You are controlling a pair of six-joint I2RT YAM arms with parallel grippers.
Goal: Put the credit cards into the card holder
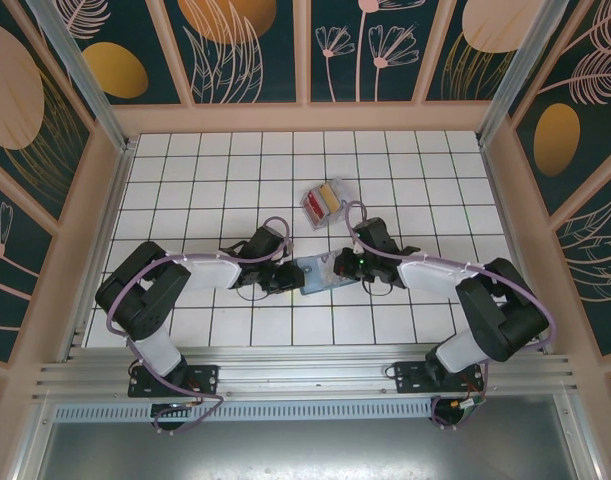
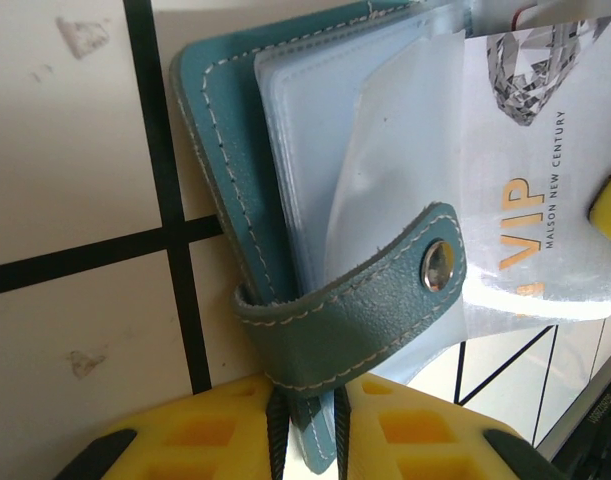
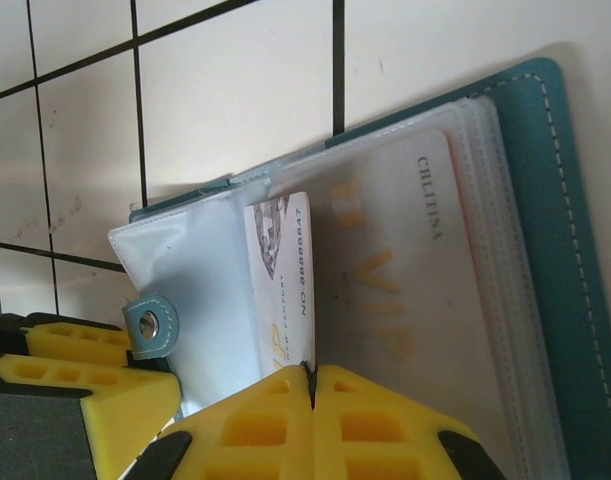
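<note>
White tiled tabletop (image 1: 235, 170) with a black grid, seen from above.
An open teal card holder (image 1: 320, 272) lies on the tiles, clear pocket pages facing up. Behind it, toward the back wall and apart from it, sits a small clear box (image 1: 322, 203), red and yellow showing inside. Faint scuff marks dot the tiles beside the card holder. In front of it, a metal rail edges the tabletop.
</note>
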